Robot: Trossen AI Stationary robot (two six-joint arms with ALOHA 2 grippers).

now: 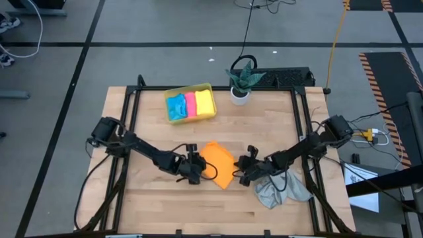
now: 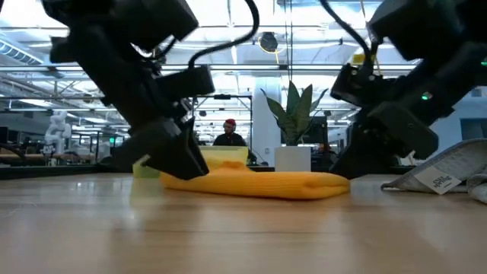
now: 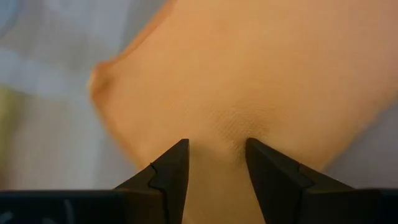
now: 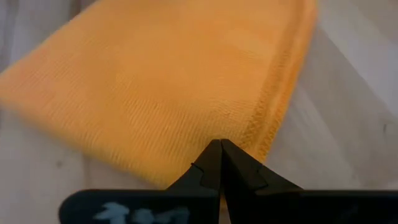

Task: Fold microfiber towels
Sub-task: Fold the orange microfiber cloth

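Overhead, the orange towel (image 1: 219, 162) is lying folded near the middle of the wooden counter (image 1: 152, 205), somewhat toward its near edge. The left end effector (image 1: 201, 168) is resting at that towel's left side and the right end effector (image 1: 239, 172) is sitting at its right side. The light grey towel (image 1: 281, 188) is lying crumpled by the counter's near right corner, partly under the right arm. A yellow tray (image 1: 190, 91) is standing toward the far edge, holding the blue towel (image 1: 176, 106), the pink towel (image 1: 191, 104) and the yellow towel (image 1: 205, 102) side by side. A potted plant (image 1: 242, 80) is standing just to the tray's right, at the far edge.

From counter height, the orange towel (image 2: 255, 183) is lying as a low, flat bundle between the two dark end effectors, with the left end effector (image 2: 183, 164) pressing down at one end. The plant (image 2: 294, 137) is standing behind it, and a person (image 2: 228, 133) is sitting far off in the room.

In the left wrist view, the left end effector (image 3: 216, 155) is holding its fingers apart, pressing into the orange towel (image 3: 261, 74) beneath them.

In the right wrist view, the right end effector (image 4: 220, 152) is keeping its fingertips (image 4: 211, 163) pressed together, touching the stitched edge of the orange towel (image 4: 161, 81); no cloth is showing between them.
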